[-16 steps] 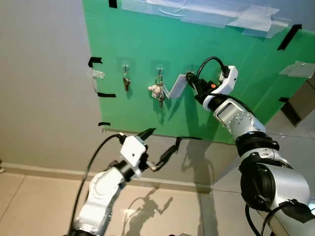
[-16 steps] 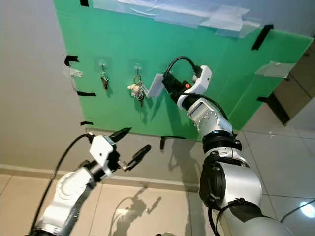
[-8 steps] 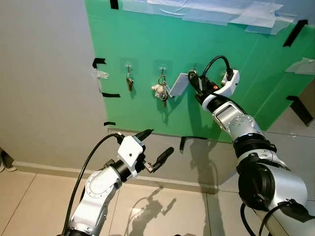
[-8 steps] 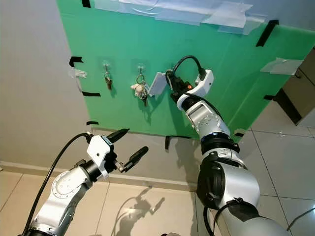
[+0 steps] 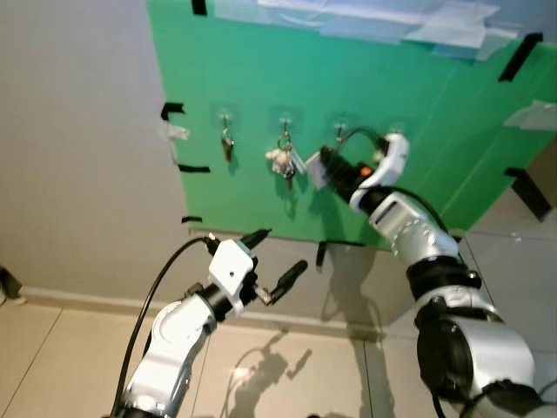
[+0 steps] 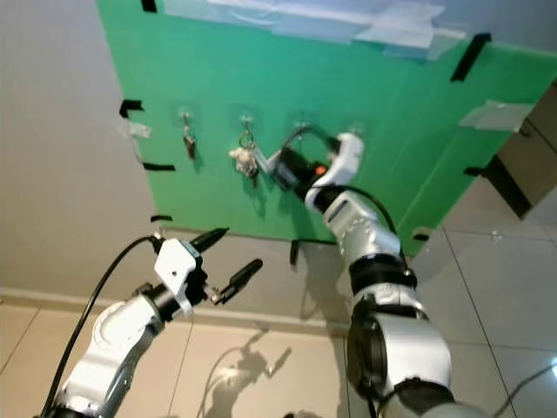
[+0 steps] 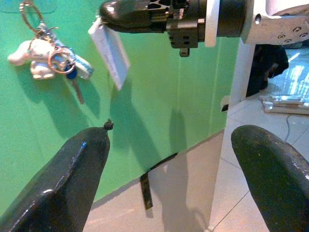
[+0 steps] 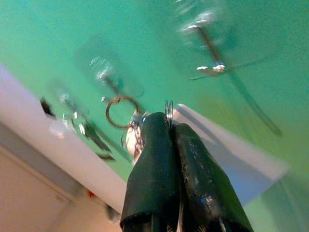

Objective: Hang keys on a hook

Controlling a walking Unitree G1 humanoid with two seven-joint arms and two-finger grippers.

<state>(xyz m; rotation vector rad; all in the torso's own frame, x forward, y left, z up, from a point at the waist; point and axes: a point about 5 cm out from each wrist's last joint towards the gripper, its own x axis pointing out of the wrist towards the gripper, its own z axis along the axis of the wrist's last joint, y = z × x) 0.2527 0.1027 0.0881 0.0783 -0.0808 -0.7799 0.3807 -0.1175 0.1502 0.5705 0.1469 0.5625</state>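
Note:
A green board [image 5: 418,96] on the wall carries a row of small hooks. One hook holds a small key set [image 5: 226,142], and the hook beside it holds a key ring with a white plush toy [image 5: 280,158]. My right gripper [image 5: 325,162] is shut on a key ring [image 8: 169,108] with a white tag [image 5: 312,169]. It hangs just right of the plush set and below the bare third hook [image 5: 341,119]. In the right wrist view, that bare hook [image 8: 207,43] is blurred beyond the fingers. My left gripper [image 5: 280,250] hovers open, low before the wall.
Black tape strips [image 5: 170,111] mark the board's edges, and pale tape [image 5: 452,26] runs along its top. Grey wall lies to the left. Beige floor tiles [image 5: 287,374] meet a skirting below, and a dark cabinet [image 5: 533,192] stands at the right.
My right gripper has moved left and down with the tagged key ring, away from the third hook and toward the plush key set. The left arm has stayed about where it was.

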